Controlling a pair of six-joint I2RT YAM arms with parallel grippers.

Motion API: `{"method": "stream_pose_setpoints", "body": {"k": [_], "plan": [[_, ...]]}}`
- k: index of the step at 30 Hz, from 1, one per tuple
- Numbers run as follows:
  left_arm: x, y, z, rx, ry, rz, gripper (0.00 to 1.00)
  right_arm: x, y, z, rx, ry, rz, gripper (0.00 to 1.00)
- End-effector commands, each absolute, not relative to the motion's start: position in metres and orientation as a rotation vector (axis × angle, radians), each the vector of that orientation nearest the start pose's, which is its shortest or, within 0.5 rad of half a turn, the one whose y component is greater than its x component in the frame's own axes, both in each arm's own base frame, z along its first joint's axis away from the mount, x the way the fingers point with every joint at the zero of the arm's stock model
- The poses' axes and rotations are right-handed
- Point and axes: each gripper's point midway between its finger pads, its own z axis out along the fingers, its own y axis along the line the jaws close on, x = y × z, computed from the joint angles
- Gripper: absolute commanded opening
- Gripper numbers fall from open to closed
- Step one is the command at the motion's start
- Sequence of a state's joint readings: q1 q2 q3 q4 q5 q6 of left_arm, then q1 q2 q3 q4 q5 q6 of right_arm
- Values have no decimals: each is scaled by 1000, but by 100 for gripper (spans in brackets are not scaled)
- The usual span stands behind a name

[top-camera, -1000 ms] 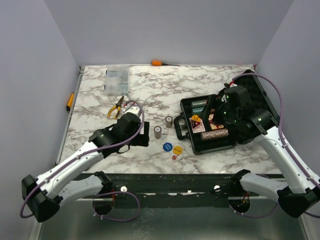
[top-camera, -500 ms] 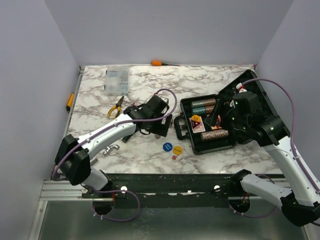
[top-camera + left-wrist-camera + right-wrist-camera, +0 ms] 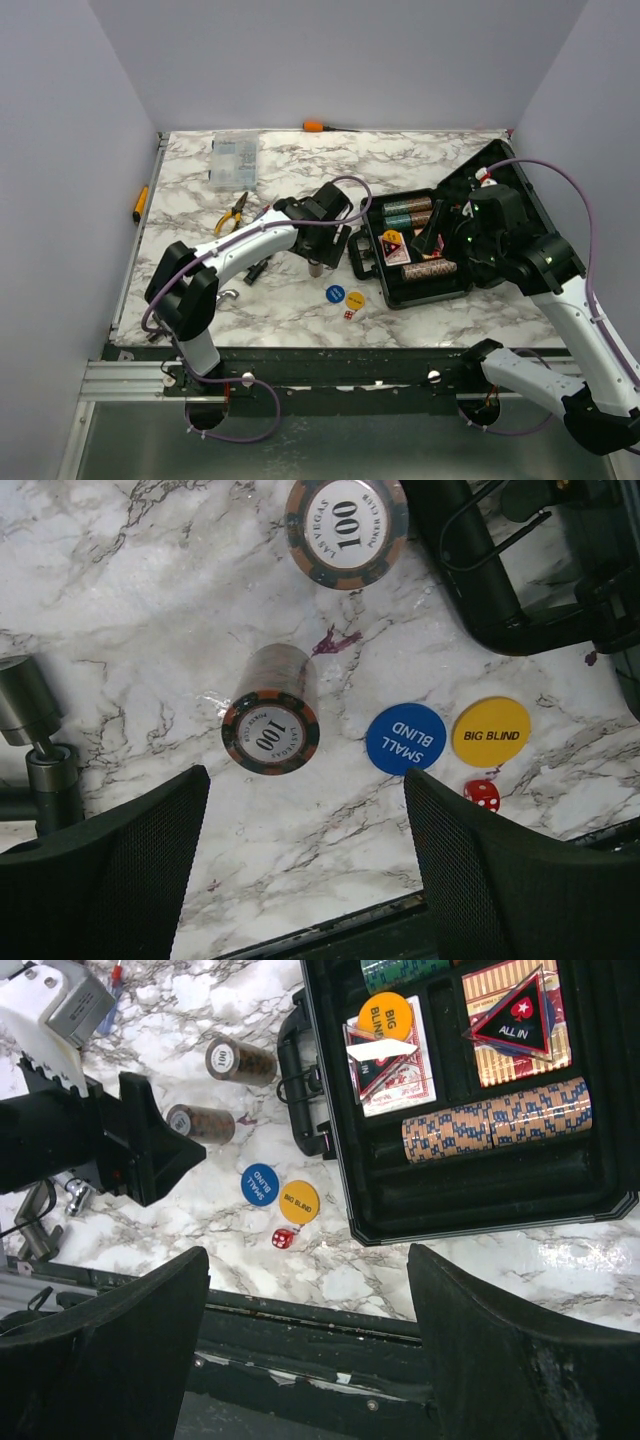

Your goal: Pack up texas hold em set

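Left claw [image 3: 305, 790], apart, hovers over a standing chip stack [image 3: 270, 730]; a crooked squeeze could topple it; right claw [image 3: 310, 1270] apart too.

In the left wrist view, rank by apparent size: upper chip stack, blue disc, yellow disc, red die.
Largest: upper chip stack, though its face may sit nearer the camera.
Next: blue disc and yellow disc, alike, not ranked.
Smallest: red die.

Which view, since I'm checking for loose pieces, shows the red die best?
Left wrist view: the red die is large, below the yellow disc. The right wrist view shows it smaller; the top view, a speck.
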State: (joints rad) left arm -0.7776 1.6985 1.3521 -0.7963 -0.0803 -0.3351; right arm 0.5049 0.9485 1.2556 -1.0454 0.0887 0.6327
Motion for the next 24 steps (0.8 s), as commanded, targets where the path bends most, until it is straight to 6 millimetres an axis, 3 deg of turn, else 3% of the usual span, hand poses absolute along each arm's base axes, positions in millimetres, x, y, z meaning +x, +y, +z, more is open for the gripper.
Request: {"method": "stream_pose_setpoints", "body": {"k": [1, 8, 16, 24], "plan": [[265, -250, 93, 565, 2748, -210, 76, 203, 127, 271, 188, 2349, 491, 83], [269, -256, 90, 548, 2774, -236, 74, 202, 128, 264, 172, 2366, 487, 83], [274, -262, 82, 551, 2829, -246, 63, 206, 131, 260, 148, 2379, 488, 83], [268, -250, 73, 534, 2875, -193, 63, 206, 131, 258, 137, 2378, 482, 83]]}}
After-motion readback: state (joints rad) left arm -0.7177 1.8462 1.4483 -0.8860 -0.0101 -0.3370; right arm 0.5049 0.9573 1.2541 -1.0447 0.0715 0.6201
